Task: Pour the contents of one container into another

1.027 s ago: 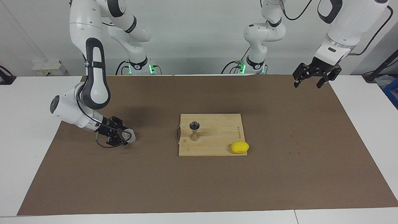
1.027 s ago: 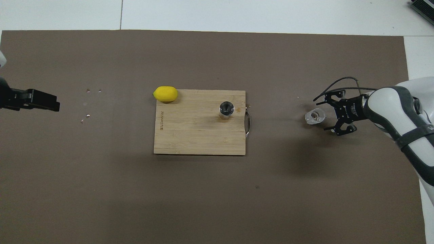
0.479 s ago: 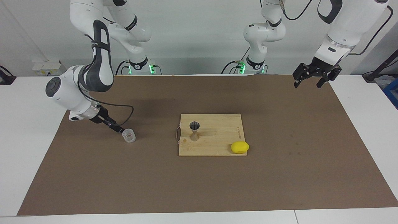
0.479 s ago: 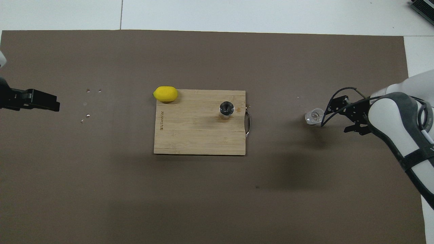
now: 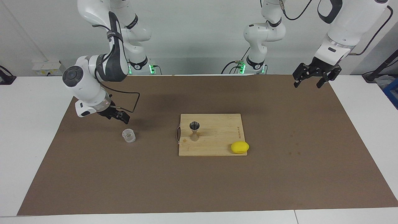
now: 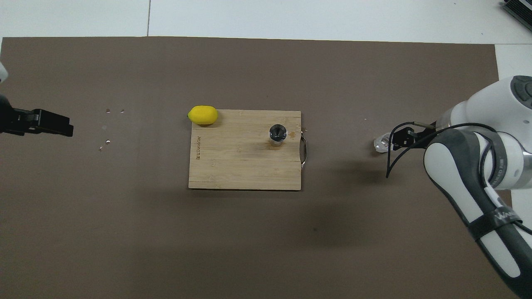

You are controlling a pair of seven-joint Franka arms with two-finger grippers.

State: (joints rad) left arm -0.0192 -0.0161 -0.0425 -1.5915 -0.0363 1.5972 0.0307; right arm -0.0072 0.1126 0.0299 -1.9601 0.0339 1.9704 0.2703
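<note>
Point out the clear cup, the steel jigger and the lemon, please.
clear cup [image 5: 128,136]: facing view, on its side wall.
steel jigger [image 5: 194,125]: facing view, on its upper cone.
lemon [image 6: 203,115]: overhead view, on its middle.

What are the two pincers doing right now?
Left pincer: open, holding nothing, waiting over the mat's edge.
Right pincer: raised above the clear cup, not holding it; fingers cannot be told.

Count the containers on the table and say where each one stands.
2. The clear cup stands on the brown mat toward the right arm's end of the table, just below the raised right gripper. The steel jigger stands upright on the wooden cutting board. Nothing seems to hide more.
</note>
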